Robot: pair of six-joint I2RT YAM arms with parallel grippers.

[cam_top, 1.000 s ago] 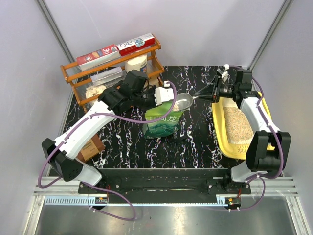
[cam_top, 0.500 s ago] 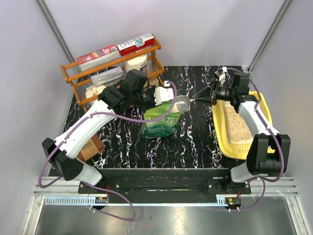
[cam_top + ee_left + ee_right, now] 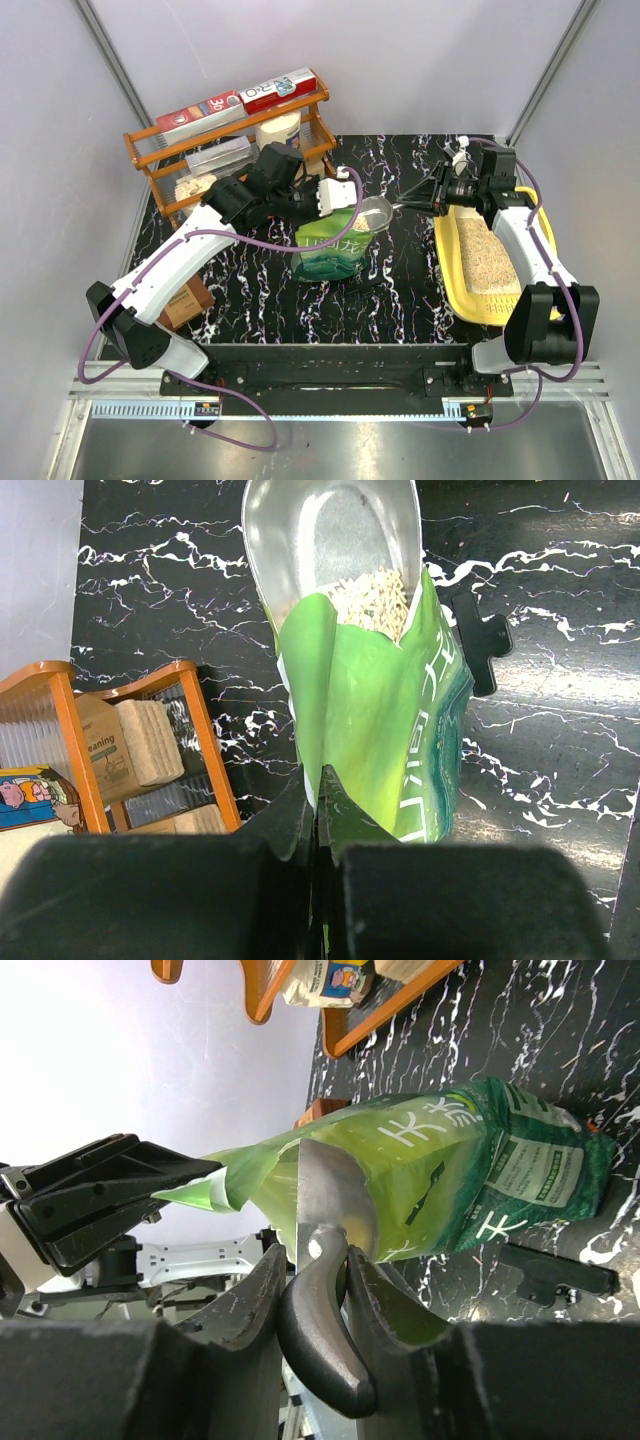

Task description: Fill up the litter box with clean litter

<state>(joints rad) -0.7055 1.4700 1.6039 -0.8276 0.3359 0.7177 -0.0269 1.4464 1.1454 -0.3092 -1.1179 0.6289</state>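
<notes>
The green litter pouch (image 3: 333,245) stands mid-table. My left gripper (image 3: 340,197) is shut on its top edge (image 3: 318,780) and holds it open. My right gripper (image 3: 440,191) is shut on the dark handle (image 3: 320,1330) of a grey metal scoop (image 3: 375,211). The scoop bowl (image 3: 335,540) sits in the pouch mouth with pale beige litter (image 3: 372,602) on it. The pouch also shows in the right wrist view (image 3: 450,1170). The yellow litter box (image 3: 448,262) lies at the right, with tan litter (image 3: 488,255) inside, partly hidden by my right arm.
An orange wire rack (image 3: 235,135) with boxes and rolls stands at the back left. A brown box (image 3: 185,300) lies by my left arm. A black clip (image 3: 478,640) lies on the black marbled table (image 3: 400,300) beside the pouch.
The scoop went deeper into the pouch half a second ago and has now drawn back a little to the right. The pouch shifted slightly with it.
</notes>
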